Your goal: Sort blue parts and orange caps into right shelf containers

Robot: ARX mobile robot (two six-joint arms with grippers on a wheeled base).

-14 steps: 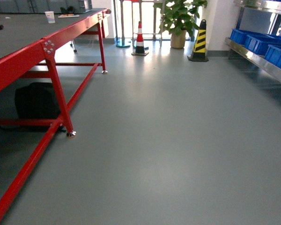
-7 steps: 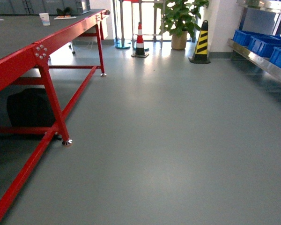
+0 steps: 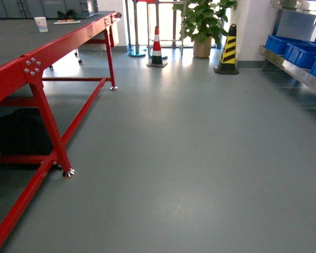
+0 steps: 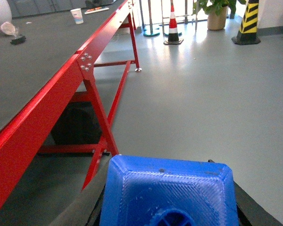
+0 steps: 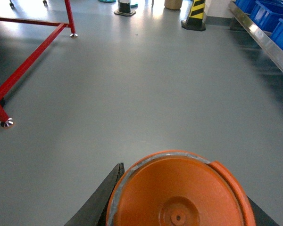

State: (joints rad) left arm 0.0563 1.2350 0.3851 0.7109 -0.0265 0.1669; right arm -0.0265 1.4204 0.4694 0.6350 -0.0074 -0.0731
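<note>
1. Now the head view has moved slightly forward against a second ago: the red table (image 3: pixel 37 68) fills more of the frame, its near foot sits lower, and the crates (image 3: pixel 300 52) on the shelf (image 3: pixel 295 74) have slid toward the right edge. I read this as the base still travelling between table and shelf, not yet lined up with the crates.
2. The left gripper (image 4: pixel 170 216) is clamped on a blue part (image 4: pixel 170 193), which fills the bottom of the left wrist view; black jaw edges show at both its sides.
3. The right gripper (image 5: pixel 179 212) grasps an orange cap (image 5: pixel 179 193), end face toward the lens, a dark jaw hugging its left side.
4. Both pieces ride above bare floor (image 3: pixel 200 158), well apart from the crates; neither is sorted yet.
</note>
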